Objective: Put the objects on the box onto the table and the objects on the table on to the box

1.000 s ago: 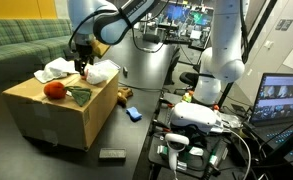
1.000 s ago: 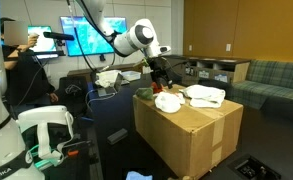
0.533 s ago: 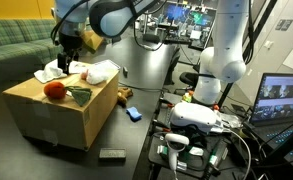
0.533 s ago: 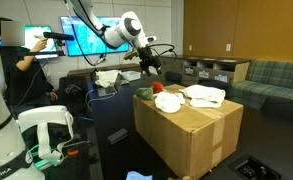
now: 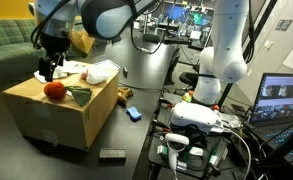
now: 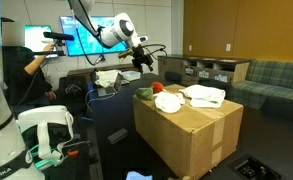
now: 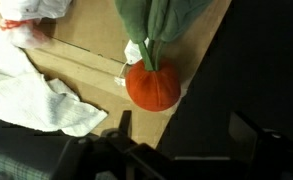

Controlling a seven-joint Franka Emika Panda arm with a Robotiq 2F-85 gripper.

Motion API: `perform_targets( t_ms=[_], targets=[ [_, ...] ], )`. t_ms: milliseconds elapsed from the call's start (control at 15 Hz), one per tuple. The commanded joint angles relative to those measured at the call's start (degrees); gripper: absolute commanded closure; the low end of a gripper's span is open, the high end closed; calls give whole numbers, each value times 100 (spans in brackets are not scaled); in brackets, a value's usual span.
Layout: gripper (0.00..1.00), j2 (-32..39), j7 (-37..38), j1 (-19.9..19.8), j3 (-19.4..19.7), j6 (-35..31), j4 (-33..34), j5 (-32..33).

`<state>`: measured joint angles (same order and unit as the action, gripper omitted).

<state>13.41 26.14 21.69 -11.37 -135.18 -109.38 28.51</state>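
The tan box [image 5: 56,115] [image 6: 191,130] carries a red plush vegetable with green leaves [image 5: 79,97] [image 7: 158,20] and white cloth wads [image 5: 102,72] [image 6: 204,96] [image 7: 36,88]. My gripper [image 5: 49,70] [image 6: 145,63] [image 7: 186,130] hangs open and empty above the box's edge, just beside the vegetable. On the black table [image 5: 126,140] lie a flat blue block [image 5: 134,114], a brown plush toy [image 5: 124,94] and a black bar [image 5: 112,154].
A green striped sofa [image 5: 16,45] stands behind the box. A white robot base with cables [image 5: 191,130] and a laptop [image 5: 284,100] crowd one side. A person sits at monitors [image 6: 86,35] behind the arm.
The arm has swung across the box top, away from the white cloths to the vegetable's side, and risen a little. The gripper stayed open and empty. No object moved.
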Motion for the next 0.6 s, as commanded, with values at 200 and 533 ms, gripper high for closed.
perform_targets(
  t_ms=[200,533],
  targets=[
    [0,856,-222,128,166,-312,677,89],
    [0,1403,-472,128,471,-548,1021,32]
  ],
)
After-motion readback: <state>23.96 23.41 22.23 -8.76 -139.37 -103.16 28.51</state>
